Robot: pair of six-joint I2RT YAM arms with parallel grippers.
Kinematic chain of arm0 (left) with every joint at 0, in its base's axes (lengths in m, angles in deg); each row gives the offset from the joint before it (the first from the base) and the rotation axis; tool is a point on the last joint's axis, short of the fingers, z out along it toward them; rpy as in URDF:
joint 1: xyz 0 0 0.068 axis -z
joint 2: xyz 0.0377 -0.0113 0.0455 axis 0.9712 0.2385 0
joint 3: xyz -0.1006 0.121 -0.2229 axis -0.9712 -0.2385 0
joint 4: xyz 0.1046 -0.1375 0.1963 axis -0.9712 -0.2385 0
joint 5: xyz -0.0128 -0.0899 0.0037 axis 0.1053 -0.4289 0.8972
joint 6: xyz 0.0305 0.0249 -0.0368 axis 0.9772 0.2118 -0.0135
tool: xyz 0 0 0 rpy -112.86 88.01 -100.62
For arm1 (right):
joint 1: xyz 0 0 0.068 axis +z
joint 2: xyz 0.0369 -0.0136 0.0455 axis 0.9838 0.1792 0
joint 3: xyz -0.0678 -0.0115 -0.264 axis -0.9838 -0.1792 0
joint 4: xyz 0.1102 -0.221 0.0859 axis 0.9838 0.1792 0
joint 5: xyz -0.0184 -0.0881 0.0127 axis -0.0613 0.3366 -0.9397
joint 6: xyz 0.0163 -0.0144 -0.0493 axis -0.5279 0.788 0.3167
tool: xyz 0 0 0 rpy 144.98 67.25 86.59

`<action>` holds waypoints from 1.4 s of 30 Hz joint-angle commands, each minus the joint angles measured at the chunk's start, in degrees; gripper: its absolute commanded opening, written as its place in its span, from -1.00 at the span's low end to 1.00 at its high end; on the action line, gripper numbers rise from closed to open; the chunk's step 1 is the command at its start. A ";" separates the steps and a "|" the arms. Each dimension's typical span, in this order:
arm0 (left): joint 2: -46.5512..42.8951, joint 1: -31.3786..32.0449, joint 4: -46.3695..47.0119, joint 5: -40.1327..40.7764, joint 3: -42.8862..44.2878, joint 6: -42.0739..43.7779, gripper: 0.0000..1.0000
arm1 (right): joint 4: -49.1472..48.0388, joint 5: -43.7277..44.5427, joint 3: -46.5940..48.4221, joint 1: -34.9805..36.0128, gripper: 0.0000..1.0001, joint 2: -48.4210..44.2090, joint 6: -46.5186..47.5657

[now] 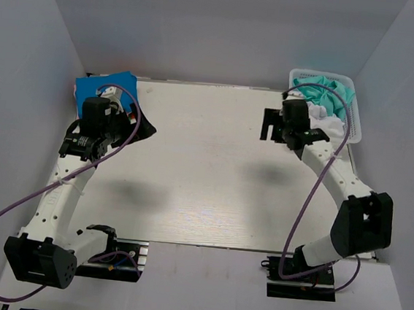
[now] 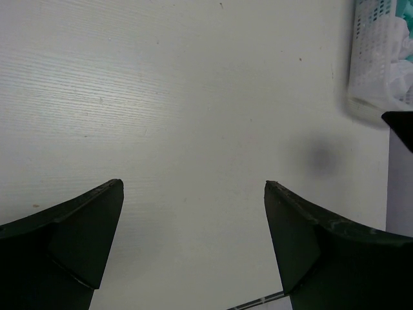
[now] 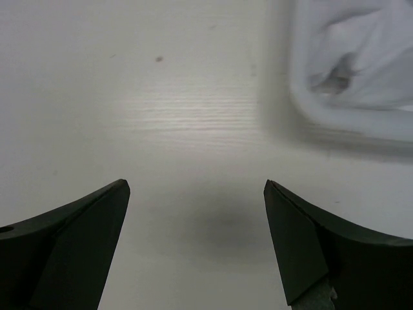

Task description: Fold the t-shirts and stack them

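Plainly, the right claw [image 3: 195, 187] stands spread, nothing between its fingers and only bare table [image 3: 161, 116] below. Just ahead and to its right sits the white basket [image 1: 300, 76], where the teal-green t-shirt [image 1: 329, 88] and the white t-shirt [image 1: 329, 125] lie crumpled, neither folded yet. The left claw [image 2: 193, 187] is likewise spread and empty. The bright blue t-shirt [image 1: 96, 84] lies beneath and beside it, whether folded I cannot tell. Most of the work looks undone.

White table [image 1: 212, 177] holds basket [image 1: 356, 117] and blue t-shirt [image 1: 98, 84].
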 commanded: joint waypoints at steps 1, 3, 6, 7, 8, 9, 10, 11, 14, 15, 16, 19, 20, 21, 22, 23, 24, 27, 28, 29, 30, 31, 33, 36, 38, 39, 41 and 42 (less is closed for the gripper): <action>-0.35 0.17 2.77 -2.47 -0.98 -0.49 1.00 | 2.53 8.24 6.96 -8.44 0.81 2.97 5.06; 0.18 0.17 2.78 -1.25 -0.98 -0.49 1.00 | 3.06 7.00 8.73 -11.80 0.81 5.09 8.49; 1.49 0.17 2.78 -1.24 -0.98 -0.49 1.00 | 3.06 6.82 14.87 -16.37 0.81 10.43 15.25; 1.50 0.17 3.47 -1.24 -0.98 0.12 1.00 | 2.71 5.34 17.50 -17.25 0.81 13.15 18.31; 2.37 0.17 3.48 -1.24 -0.37 0.13 1.00 | 2.62 4.02 19.01 -19.52 0.81 14.57 20.69; 3.51 0.17 3.48 -1.85 0.42 0.65 1.00 | 2.71 4.18 22.33 -20.15 0.81 17.37 21.58; 4.13 0.17 3.48 -1.86 0.95 0.66 1.00 | 3.75 2.36 26.10 -22.33 0.81 20.53 24.46; 4.66 0.17 3.48 -0.99 1.48 0.66 1.00 | 4.11 0.60 29.88 -23.49 0.81 22.22 26.32; 6.94 0.17 1.73 2.27 3.24 0.66 1.00 | 7.80 -3.02 40.45 -25.16 0.81 30.57 31.26; 7.47 0.17 1.11 2.27 3.24 0.66 1.00 | 8.50 -3.54 42.12 -25.60 0.81 34.50 35.09; 8.08 0.17 0.58 2.88 4.02 0.66 1.00 | 8.60 -4.77 43.44 -25.78 0.81 35.76 35.91; 9.58 0.17 0.05 4.46 4.56 0.66 1.00 | 9.73 -9.50 50.72 -27.01 0.81 40.86 39.69; 9.58 0.17 0.05 5.08 4.56 0.66 1.00 | 11.04 -11.79 52.84 -27.27 0.81 42.08 40.65; 10.98 0.17 0.05 5.08 4.56 0.66 1.00 | 11.32 -16.16 53.21 -27.97 0.81 42.79 41.62; 11.60 0.17 0.05 5.08 4.56 0.66 1.00 | 11.23 -17.34 53.73 -28.15 0.81 43.84 42.41; 12.30 0.17 0.66 5.08 5.17 0.66 1.00 | 10.36 -17.96 53.65 -28.24 0.81 44.29 43.55; 13.09 0.17 0.67 4.56 5.17 0.66 1.00 | 9.75 -17.79 54.00 -28.24 0.81 44.82 43.91; 16.61 0.17 1.19 4.56 7.36 0.66 1.00 | 7.64 -15.51 56.53 -28.42 0.81 48.24 42.87; 18.53 0.17 1.19 4.56 8.50 0.66 1.00 | 5.98 -14.37 56.90 -28.42 0.81 50.51 42.25; 19.42 0.17 0.50 4.56 9.12 0.66 1.00 | 4.83 -9.75 57.16 -28.33 0.81 51.49 41.64; 20.30 0.17 -0.03 4.56 10.17 0.66 1.00 | 2.56 -7.44 57.95 -28.51 0.81 52.81 41.11; 21.00 0.17 -0.04 4.56 10.18 0.66 1.00 | 1.58 -5.76 58.13 -28.42 0.81 53.34 40.49; 22.76 0.70 -0.56 5.17 11.06 0.66 1.00 | -2.97 -2.86 57.78 -28.68 0.81 54.83 39.35; 24.69 0.70 -1.79 6.22 12.65 0.66 1.00 | -6.07 -4.60 58.22 -29.03 0.81 56.94 38.21; 25.84 0.70 -1.79 6.23 14.48 0.13 1.00 | -7.13 -5.65 60.94 -29.03 0.81 59.48 35.67; 26.37 0.70 -2.49 6.23 15.36 0.13 1.00 | -7.48 -6.79 61.64 -29.12 0.81 60.02 34.70; 27.25 0.70 -2.50 6.23 16.07 0.13 1.00 | -9.23 -10.39 61.74 -29.21 0.30 60.12 30.41; 27.86 0.70 -2.50 6.23 16.07 0.13 1.00 | -9.59 -11.80 60.95 -29.30 -0.30 59.85 29.08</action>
